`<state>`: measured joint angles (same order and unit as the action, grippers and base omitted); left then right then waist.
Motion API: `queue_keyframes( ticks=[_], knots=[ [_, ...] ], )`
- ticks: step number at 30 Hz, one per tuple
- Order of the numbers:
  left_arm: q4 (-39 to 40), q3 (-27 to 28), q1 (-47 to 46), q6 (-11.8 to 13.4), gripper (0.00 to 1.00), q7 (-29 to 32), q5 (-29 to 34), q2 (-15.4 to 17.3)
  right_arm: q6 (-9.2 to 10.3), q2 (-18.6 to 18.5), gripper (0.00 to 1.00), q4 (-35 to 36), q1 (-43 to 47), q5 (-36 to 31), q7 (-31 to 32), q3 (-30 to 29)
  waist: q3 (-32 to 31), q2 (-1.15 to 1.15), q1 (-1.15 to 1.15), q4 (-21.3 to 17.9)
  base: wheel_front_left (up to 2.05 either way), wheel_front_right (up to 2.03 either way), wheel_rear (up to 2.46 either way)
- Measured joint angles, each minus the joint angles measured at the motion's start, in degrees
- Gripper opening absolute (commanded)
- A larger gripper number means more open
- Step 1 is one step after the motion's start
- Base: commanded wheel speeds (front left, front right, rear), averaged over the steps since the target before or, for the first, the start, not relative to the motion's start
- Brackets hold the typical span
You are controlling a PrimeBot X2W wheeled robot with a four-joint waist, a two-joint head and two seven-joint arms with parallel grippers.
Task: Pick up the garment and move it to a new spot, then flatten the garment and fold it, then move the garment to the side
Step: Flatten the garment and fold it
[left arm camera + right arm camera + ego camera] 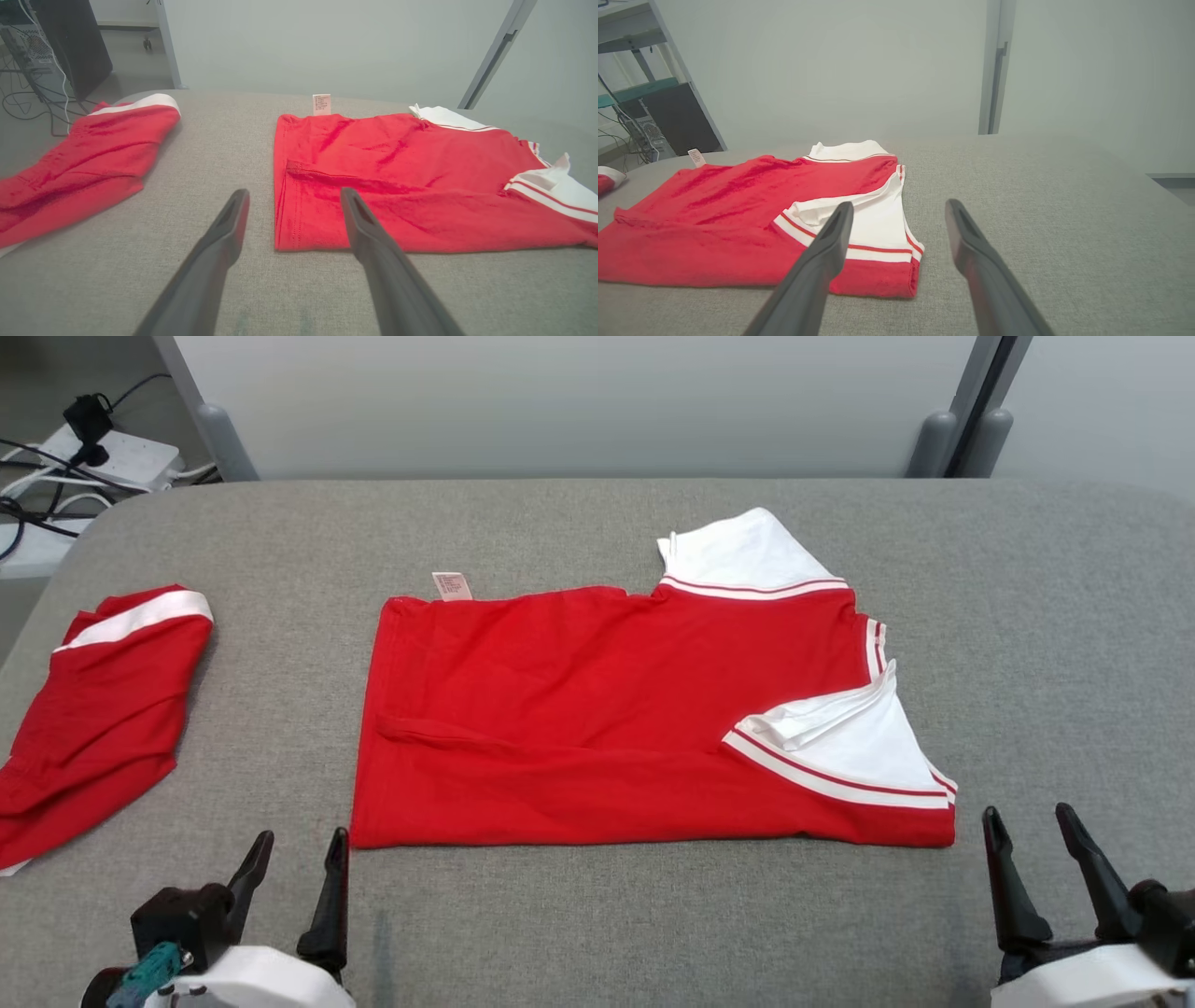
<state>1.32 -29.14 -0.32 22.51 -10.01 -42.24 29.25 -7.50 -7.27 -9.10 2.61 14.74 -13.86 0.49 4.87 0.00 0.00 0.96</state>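
A table (597, 915) covered in grey woven cloth spreads across the foreground. Behind it, from 11 to 1 o'clock, a pale, evenly lit partition (560, 401) stands on rounded grey feet (224, 443). At 10 o'clock a white power strip (131, 457) with a black plug (89, 420) lies on the floor (56, 373). The left wrist view shows a dark cabinet (79, 42) at 10 o'clock.
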Motion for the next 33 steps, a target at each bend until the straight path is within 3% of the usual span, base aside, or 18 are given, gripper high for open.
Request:
queue_keyframes(
  ticks=[6,12,20,25,26,27,28,29,30,31,32,33],
  knots=[
    [-8.4,-0.4,-5.6,-5.4,1.00,1.7,-4.0,-3.2,0.00,-2.0,1.00,-7.0,-6.1,2.3,1.0,0.6,4.0,0.00,0.00,-0.9,0.00,0.00,0.00],
    [-15.5,-0.7,-11.6,-9.2,1.00,3.5,-6.1,-5.1,0.00,-4.0,1.00,-12.6,-12.9,4.8,2.6,4.6,8.6,0.00,0.00,-1.6,0.00,0.00,0.00],
    [-22.0,-0.9,-15.2,-11.7,1.00,5.5,-7.9,-6.5,0.00,-5.9,1.00,-16.5,-16.6,9.0,4.0,10.6,12.2,0.00,0.00,-1.5,0.00,0.00,0.00],
    [-22.1,-0.5,-15.5,-13.3,1.00,6.7,-10.0,-6.4,0.00,-6.4,1.00,-17.7,-17.4,10.9,5.6,12.8,12.8,0.00,0.00,-1.6,0.00,0.00,0.00],
    [-22.0,-0.5,-15.6,-13.4,0.87,7.1,-10.4,-6.4,0.00,-6.6,1.00,-17.7,-17.7,11.2,5.7,13.1,12.8,0.00,0.00,-1.6,0.00,0.00,0.00],
    [-21.9,-0.4,-15.6,-13.4,0.64,7.5,-10.4,-6.2,0.00,-6.8,1.00,-17.7,-18.0,11.5,6.0,13.4,12.9,0.00,0.00,-1.6,0.00,0.00,0.00],
    [-21.8,-0.3,-15.6,-13.6,0.64,7.6,-10.6,-6.1,0.00,-7.0,1.00,-17.8,-18.3,11.9,6.5,13.9,13.0,0.00,0.00,-1.7,0.00,0.00,0.00],
    [-21.7,-0.3,-15.6,-14.1,0.39,8.1,-11.0,-6.0,0.00,-7.2,1.00,-17.8,-18.7,12.1,6.8,14.4,13.0,0.00,0.00,-1.7,0.00,0.00,0.00],
    [-21.7,-0.2,-15.8,-14.2,0.00,8.3,-11.3,-5.9,0.00,-7.3,0.49,-17.8,-19.0,12.4,6.9,14.7,13.1,0.00,0.00,-1.7,0.00,0.00,0.00],
    [-21.7,-0.2,-15.8,-14.6,0.00,8.6,-11.6,-5.9,0.00,-7.3,0.33,-17.9,-19.1,13.1,7.3,14.8,13.1,0.00,0.00,-1.8,0.00,0.00,0.00],
    [-21.7,-0.4,-15.8,-15.0,0.00,9.1,-11.8,-5.9,0.00,-7.3,0.05,-18.0,-19.3,13.6,7.4,14.9,13.0,0.00,0.00,-1.8,0.00,0.00,0.00],
    [-21.5,-0.5,-15.9,-15.3,0.00,9.5,-11.8,-6.1,0.00,-7.3,0.00,-18.1,-19.6,13.8,7.5,15.0,13.0,0.00,0.00,-1.7,0.00,0.00,0.00]
  ],
)
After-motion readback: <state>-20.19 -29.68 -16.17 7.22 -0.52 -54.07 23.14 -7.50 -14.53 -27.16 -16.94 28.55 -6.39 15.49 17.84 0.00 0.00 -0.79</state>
